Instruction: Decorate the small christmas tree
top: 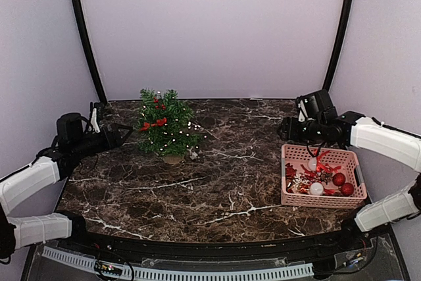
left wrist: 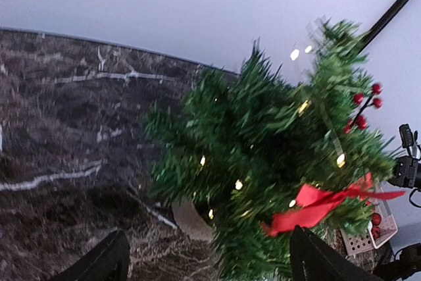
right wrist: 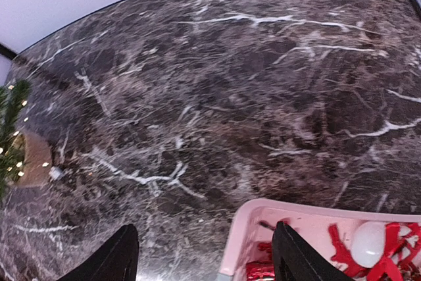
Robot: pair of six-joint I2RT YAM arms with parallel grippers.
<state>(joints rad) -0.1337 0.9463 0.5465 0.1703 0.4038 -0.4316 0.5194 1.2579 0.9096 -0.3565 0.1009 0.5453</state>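
Observation:
The small christmas tree [top: 167,126] stands at the back left of the marble table on a tan pot [top: 172,158]. It carries a red bow [top: 153,124], red berries and small lights. My left gripper [top: 122,137] is open and empty just left of the tree; in the left wrist view the tree [left wrist: 276,169] and its bow [left wrist: 316,205] fill the frame close ahead of the gripper [left wrist: 207,264]. My right gripper [top: 287,129] is open and empty, above the back left corner of the pink basket [top: 287,174]. In the right wrist view the basket corner [right wrist: 247,228] lies under the gripper [right wrist: 207,255].
The basket holds red balls [top: 339,179], a white ball [top: 316,189], red bows and other ornaments. Dark poles rise at the back left [top: 84,31] and back right [top: 342,24] before the white backdrop. The table's back edge runs just behind the tree.

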